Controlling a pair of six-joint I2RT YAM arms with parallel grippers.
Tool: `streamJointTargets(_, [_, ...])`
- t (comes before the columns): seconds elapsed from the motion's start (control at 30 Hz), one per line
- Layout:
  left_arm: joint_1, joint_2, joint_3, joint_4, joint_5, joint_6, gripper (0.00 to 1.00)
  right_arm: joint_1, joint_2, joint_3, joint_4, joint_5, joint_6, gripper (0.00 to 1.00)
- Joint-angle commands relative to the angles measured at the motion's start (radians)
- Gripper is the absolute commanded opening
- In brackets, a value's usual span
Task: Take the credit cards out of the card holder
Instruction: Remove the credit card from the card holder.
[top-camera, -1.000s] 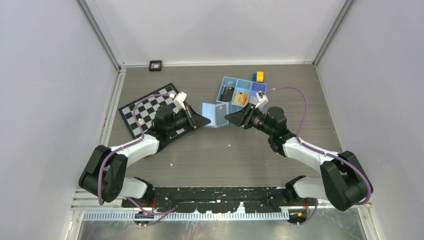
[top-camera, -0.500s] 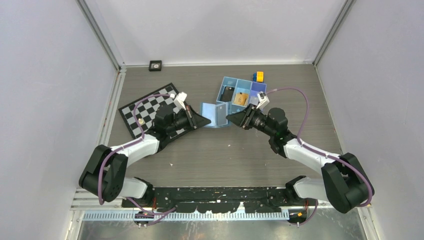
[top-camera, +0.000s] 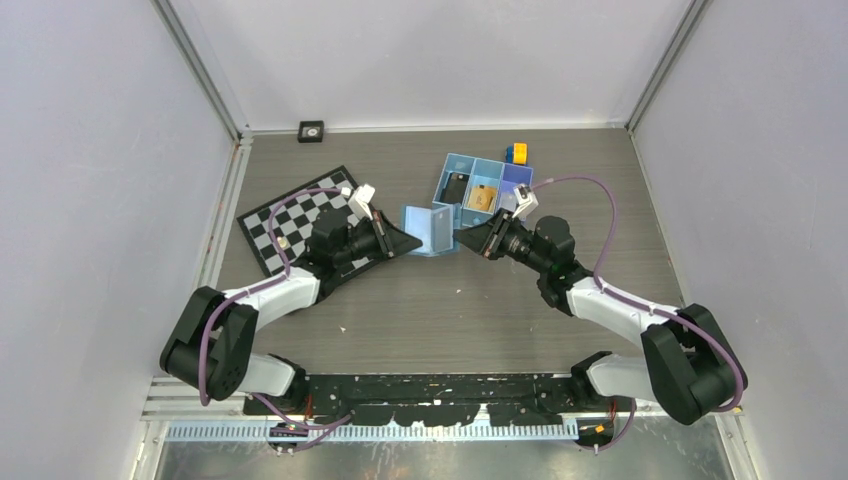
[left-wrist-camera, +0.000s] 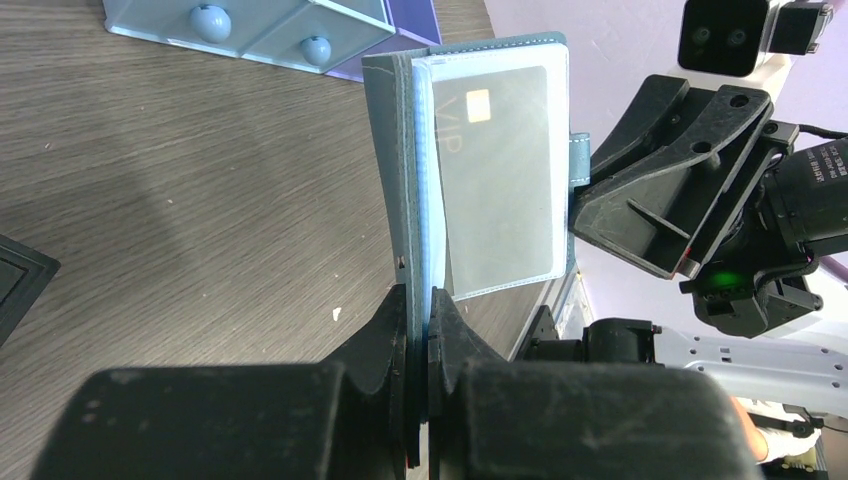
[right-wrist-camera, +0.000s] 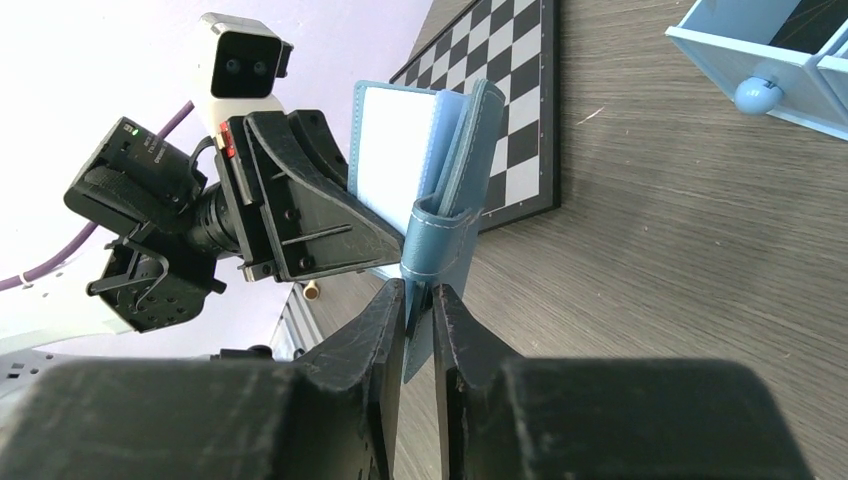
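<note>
One grey card (left-wrist-camera: 497, 180) left to pull.
Your left gripper (left-wrist-camera: 420, 300) pinches the card holder (top-camera: 428, 228) and the right gripper is closing on its edge; the others seemingly lie in the far tray (top-camera: 443, 175).

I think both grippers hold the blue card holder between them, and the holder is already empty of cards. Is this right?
Not quite. Only the left gripper holds the card holder while the right gripper closes in, and the holder is not empty: the left wrist view shows a silvery grey card still inside its clear pocket.

Lab: walled test enclosure (top-camera: 110, 200), checkerboard (top-camera: 283, 217)
</note>
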Motion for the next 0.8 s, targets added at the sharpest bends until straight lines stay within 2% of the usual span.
streamJointTargets(0.0, [0.001,-0.004,0.043,0.041,0.02,0.002,0.0,0.002,0.004,0.026,0.041,-0.011,-0.002,0.22])
streamJointTargets(0.43, [0.001,-0.006,0.042,0.041,0.02,0.001,0.0,0.001,0.023,0.046,-0.014,0.003,-0.018,0.2])
streamJointTargets(0.77, [0.001,-0.002,0.042,0.041,0.023,0.002,0.0,0.002,0.031,0.024,0.079,-0.038,0.013,0.16])
